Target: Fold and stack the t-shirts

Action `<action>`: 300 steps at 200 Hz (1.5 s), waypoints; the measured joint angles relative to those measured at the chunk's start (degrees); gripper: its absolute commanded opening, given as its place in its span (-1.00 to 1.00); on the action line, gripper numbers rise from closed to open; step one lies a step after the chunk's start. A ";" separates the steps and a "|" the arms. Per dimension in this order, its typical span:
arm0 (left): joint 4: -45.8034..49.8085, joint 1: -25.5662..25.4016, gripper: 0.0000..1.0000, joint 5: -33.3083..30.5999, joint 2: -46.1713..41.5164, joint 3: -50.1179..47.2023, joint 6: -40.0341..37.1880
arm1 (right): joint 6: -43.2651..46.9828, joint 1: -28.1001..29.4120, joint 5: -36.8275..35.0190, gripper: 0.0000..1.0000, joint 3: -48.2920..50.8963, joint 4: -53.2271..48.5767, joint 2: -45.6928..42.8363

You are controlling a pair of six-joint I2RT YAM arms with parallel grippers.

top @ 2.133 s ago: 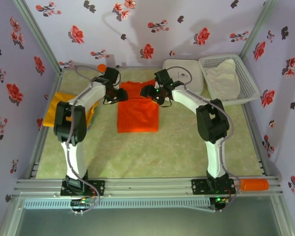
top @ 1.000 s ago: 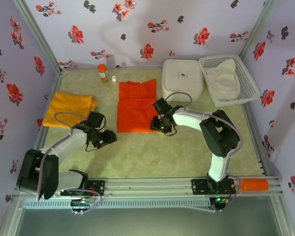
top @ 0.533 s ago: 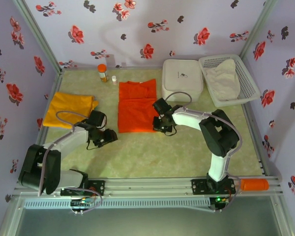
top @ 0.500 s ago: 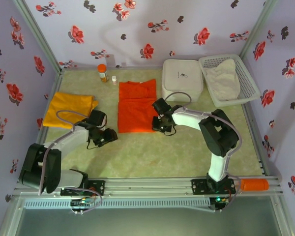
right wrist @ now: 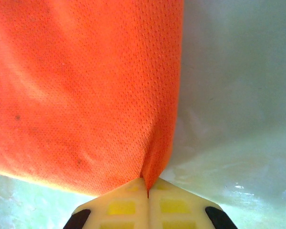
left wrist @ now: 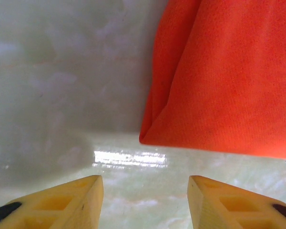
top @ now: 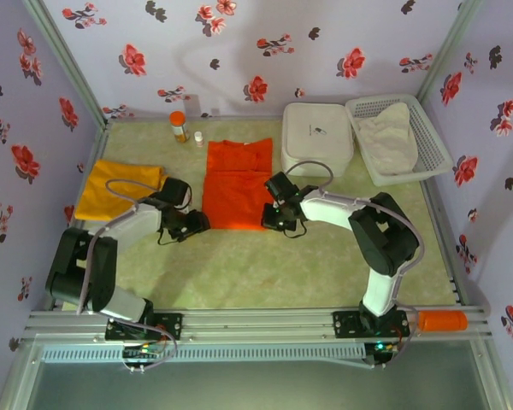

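Right claw (right wrist: 148,191): pinching the 5 o'clock corner of the orange shirt (right wrist: 86,81).
Left claw (left wrist: 145,191): gaping empty, just short of the 7 o'clock corner.
Risk: lifting one-sided could be skewing the fold.

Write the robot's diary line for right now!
right hand: shut on orange-red t-shirt corner | left hand: open, near other corner | mustard t-shirt: lying apart

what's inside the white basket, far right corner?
A crumpled off-white cloth fills most of the white basket. Bare mesh shows along the basket's right side. Anything beneath the cloth is covered.
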State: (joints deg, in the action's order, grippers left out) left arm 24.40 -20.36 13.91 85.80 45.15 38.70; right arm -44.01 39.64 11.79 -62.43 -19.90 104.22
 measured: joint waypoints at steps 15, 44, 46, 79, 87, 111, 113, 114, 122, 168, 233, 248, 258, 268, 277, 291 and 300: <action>-0.76 0.00 -0.04 0.39 2.56 1.05 -0.02 | 0.00 0.00 0.02 -1.00 0.22 0.17 -0.15; -2.71 0.02 -0.11 0.72 5.40 2.03 -0.02 | 0.00 -0.26 0.07 -1.00 0.59 0.28 -0.20; -2.71 0.02 -0.11 0.72 5.44 2.10 0.00 | 0.02 -0.26 0.09 -1.00 0.59 0.28 -0.20; -1.86 0.11 -0.27 0.68 6.99 3.43 -0.04 | 0.07 -0.63 0.24 -1.00 1.05 0.61 -0.20; -1.20 0.13 -0.30 0.57 7.54 3.98 0.02 | 0.04 -0.74 0.24 -1.00 1.33 0.66 -0.20; -0.07 0.11 -0.45 0.15 8.39 4.98 -0.04 | 0.02 -1.27 0.81 -1.00 2.36 1.49 -0.37; -0.07 0.11 -0.46 0.11 8.39 4.98 -0.02 | 0.02 -1.31 0.90 -1.00 2.45 1.64 -0.44; -0.07 0.11 -0.47 0.11 8.39 4.98 0.02 | 0.02 -1.36 0.92 -1.00 2.51 1.68 -0.46; -0.09 0.04 -0.55 -0.02 8.44 4.98 -0.02 | 0.02 -1.60 1.14 -1.00 2.73 1.95 -0.63; -6.47 -2.10 -1.00 0.24 9.11 4.42 0.87 | 0.09 -2.19 1.55 -1.00 3.72 2.78 -1.86; -9.66 -5.11 -1.00 -0.81 0.04 -3.23 3.72 | 1.18 -2.27 1.97 -1.00 7.82 2.97 -7.58; -8.63 -6.56 -1.00 -1.66 -4.55 -4.81 4.70 | 1.75 -2.27 1.99 -1.00 9.25 2.93 -9.46; -7.82 -7.39 -1.00 -2.19 -7.91 -5.90 5.31 | 2.10 -2.27 2.05 -1.00 10.27 2.95 -10.73; -6.75 -7.98 -1.00 -2.58 -11.19 -6.84 6.05 | 2.47 -2.27 2.27 -1.00 11.45 2.84 -12.35; -5.62 -8.46 -1.00 -2.99 -14.32 -7.72 6.84 | 2.73 -2.27 2.45 -1.00 12.44 2.67 -13.81; -3.93 -9.16 -1.00 -3.39 -18.60 -8.94 8.15 | 3.37 -2.25 2.89 -1.00 13.92 2.47 -16.35; -2.58 -9.70 -1.00 -3.48 -21.07 -9.62 9.11 | 3.58 -2.25 3.32 -1.00 14.73 2.27 -17.94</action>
State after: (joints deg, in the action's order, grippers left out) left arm 21.82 -30.06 10.44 64.73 35.53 47.81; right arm -40.42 37.39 15.11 -47.70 -17.63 86.28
